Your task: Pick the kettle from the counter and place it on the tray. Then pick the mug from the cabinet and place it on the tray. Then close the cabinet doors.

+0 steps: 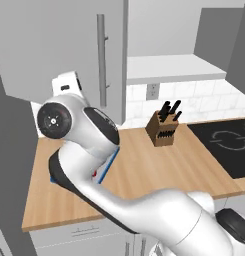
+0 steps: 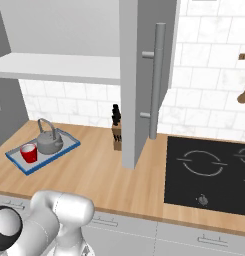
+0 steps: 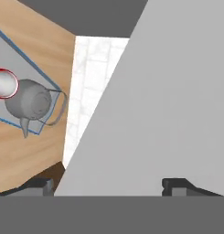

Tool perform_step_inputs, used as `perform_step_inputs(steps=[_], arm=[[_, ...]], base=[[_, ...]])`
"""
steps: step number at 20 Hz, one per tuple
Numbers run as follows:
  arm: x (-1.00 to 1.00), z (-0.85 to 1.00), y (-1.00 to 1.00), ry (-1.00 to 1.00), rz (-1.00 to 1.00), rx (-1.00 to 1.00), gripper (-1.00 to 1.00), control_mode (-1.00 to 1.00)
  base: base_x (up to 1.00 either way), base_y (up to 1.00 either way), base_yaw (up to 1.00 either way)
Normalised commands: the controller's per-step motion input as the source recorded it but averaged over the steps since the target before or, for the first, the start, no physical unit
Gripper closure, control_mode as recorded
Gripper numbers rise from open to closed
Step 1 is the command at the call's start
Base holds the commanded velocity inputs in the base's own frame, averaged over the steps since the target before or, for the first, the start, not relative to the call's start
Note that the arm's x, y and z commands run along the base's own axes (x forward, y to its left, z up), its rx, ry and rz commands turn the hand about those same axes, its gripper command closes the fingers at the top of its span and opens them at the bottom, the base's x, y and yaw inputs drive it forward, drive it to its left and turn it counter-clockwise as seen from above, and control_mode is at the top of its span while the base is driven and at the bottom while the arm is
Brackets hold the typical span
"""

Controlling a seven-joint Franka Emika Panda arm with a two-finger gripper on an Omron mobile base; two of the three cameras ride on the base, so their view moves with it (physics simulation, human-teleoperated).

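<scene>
The grey kettle (image 2: 48,141) and the red mug (image 2: 28,152) both stand on the blue-rimmed tray (image 2: 68,148) at the left of the wooden counter (image 2: 99,175). Looking down from the hand, the kettle (image 3: 32,102), the mug (image 3: 3,84) and the tray (image 3: 22,55) lie below to the left. My gripper (image 3: 109,186) is open against a light-grey cabinet door (image 3: 168,105); one fingertip (image 3: 38,185) is past the door's edge, the other on its face. My hand (image 1: 68,85) sits at the lower part of the open left door (image 1: 49,45). The right door (image 2: 144,75) stands open edge-on.
The pale cabinet shelf (image 2: 59,65) is bare. A knife block (image 1: 164,128) stands at the back of the counter, and a black cooktop (image 2: 209,170) lies to the right. Each door has a long bar handle (image 1: 101,60). Wooden utensils (image 2: 243,92) hang on the tiled wall.
</scene>
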Motion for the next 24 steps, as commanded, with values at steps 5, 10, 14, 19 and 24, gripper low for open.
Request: perform_step_inputs(steps=[5,10,14,19,24], arm=[[0.81,0.0,-0.55,0.0,-0.13,0.0,-1.0,-1.0],[0.88,0.0,-0.49,0.0,-0.11,0.0,-1.0,-1.0],[0.95,0.0,-0.42,0.0,-0.03,0.0,-1.0,-1.0],[0.82,-0.06,-0.28,0.0,0.0,0.0,-1.0,-1.0],[0.43,-0.13,-0.19,0.0,0.05,0.0,-1.0,-1.0]], base=[[0.0,0.0,0.0],[0.0,0.0,0.0],[0.0,0.0,0.0],[0.0,0.0,0.0],[0.0,0.0,0.0]])
